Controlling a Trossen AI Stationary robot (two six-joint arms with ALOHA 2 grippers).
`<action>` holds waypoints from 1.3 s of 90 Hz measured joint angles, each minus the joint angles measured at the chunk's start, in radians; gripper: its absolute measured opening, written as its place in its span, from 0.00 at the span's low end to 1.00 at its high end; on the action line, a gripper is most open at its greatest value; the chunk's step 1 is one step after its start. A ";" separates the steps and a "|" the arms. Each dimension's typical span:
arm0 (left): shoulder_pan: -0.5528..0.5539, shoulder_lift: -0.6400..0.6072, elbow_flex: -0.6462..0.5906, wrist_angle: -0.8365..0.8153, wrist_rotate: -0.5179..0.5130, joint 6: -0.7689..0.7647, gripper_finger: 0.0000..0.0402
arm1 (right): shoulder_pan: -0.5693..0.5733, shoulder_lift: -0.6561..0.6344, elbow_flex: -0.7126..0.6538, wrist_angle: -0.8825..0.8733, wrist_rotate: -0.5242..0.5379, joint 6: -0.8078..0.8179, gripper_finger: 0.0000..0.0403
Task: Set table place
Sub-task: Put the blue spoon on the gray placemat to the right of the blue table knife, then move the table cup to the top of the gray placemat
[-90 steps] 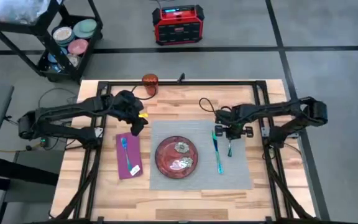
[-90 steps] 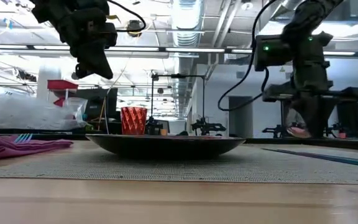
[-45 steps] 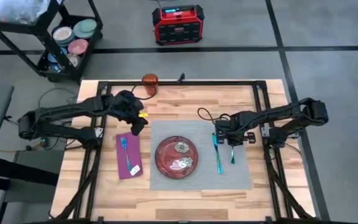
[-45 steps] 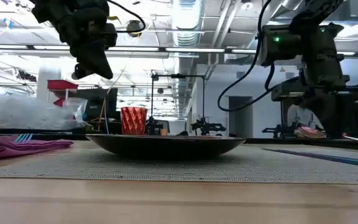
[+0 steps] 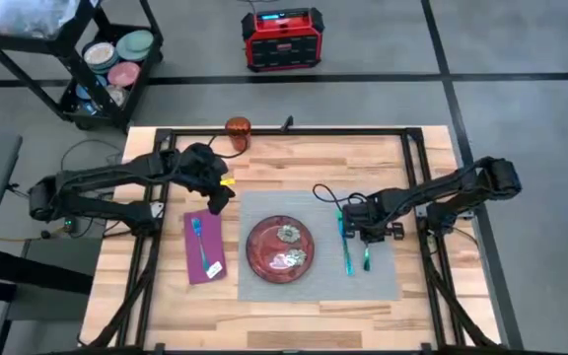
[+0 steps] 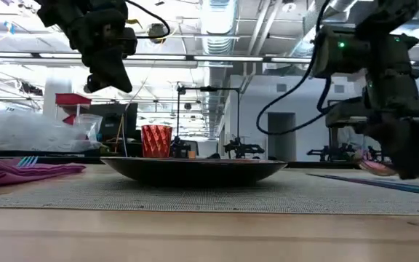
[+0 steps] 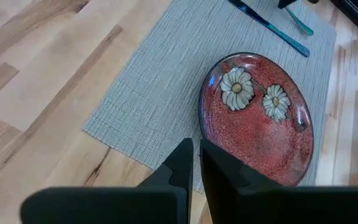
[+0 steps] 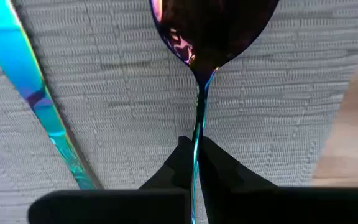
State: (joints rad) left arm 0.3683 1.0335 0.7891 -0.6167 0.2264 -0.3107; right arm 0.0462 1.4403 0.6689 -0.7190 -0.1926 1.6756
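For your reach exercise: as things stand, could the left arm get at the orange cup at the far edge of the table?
Probably yes. The left gripper hangs above the table with fingers shut on nothing, and the orange cup stands alone nearby. The right gripper holds a spoon far across the placemat.

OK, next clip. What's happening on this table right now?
A place setting is nearly done. The right gripper is shut on a spoon, holding it low over the grey placemat beside a teal knife lying right of the red plate. The left gripper waits, shut and empty, above the purple napkin, which has a blue fork on it. The orange cup stands at the table's far edge.
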 joint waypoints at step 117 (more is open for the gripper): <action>0.000 -0.001 0.050 0.013 -0.001 0.008 0.03 | -0.071 -0.229 -0.002 0.118 0.313 -0.122 0.22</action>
State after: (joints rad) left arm 0.3682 1.0328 0.8394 -0.6040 0.2251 -0.3030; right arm -0.0244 1.2117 0.6674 -0.6014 0.1202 1.5537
